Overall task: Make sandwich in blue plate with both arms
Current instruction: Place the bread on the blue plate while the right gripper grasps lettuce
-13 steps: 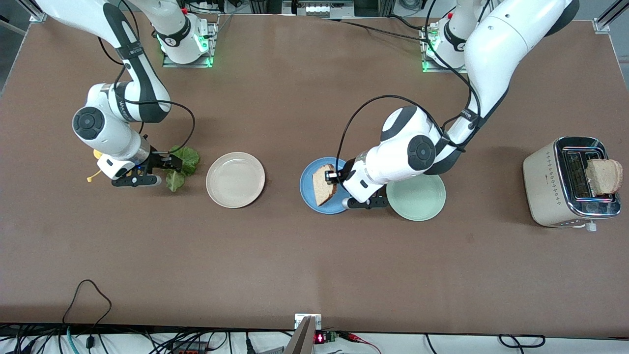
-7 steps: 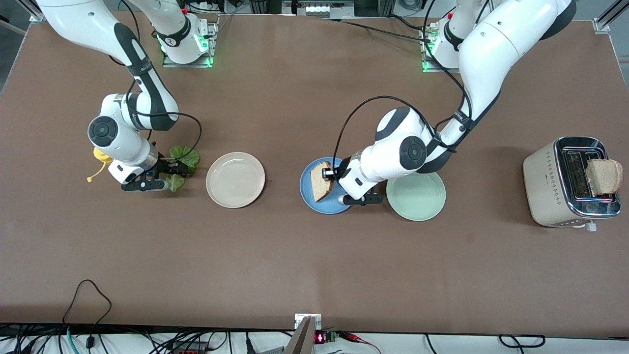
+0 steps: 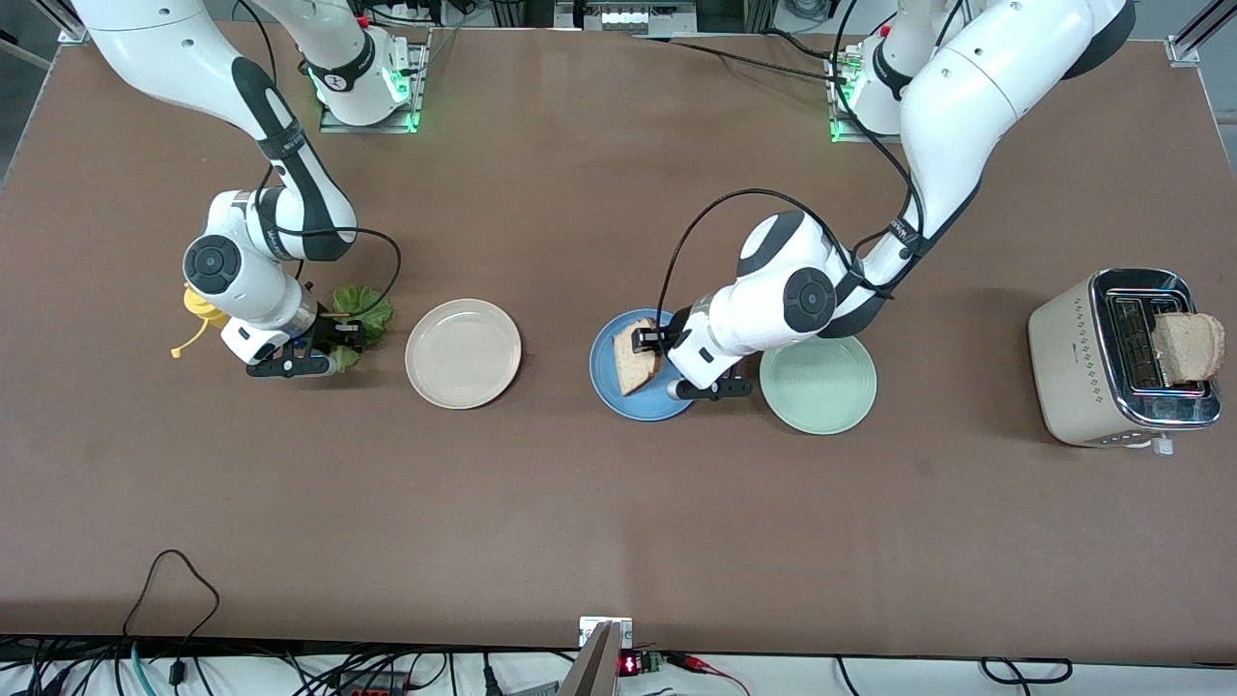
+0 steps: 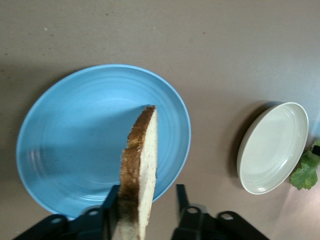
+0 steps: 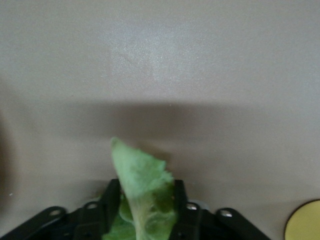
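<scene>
cream plate (image 3: 463, 353) between lettuce (image 3: 362, 311) and blue plate (image 3: 628, 396)

On the brown table (image 3: 618, 503) three plates lie in a row, with the cream-white plate (image 3: 463, 353) toward the right arm's end, the blue plate (image 3: 609, 387) in the middle and the pale green plate (image 3: 818, 387) just beside it at its 3 o'clock. A bread slice (image 3: 634, 360) leans on the blue plate, the left gripper (image 3: 655, 340) at its edge — its fingers are opening around the bread. The right gripper (image 3: 333, 340) sits low at the lettuce leaf (image 3: 365, 309), at 9 o'clock from the cream-white plate, with a yellow object (image 3: 196, 307) farther that way. A toaster (image 3: 1121, 358) at the left arm's end holds another bread slice (image 3: 1187, 346) — upright in its slot.
</scene>
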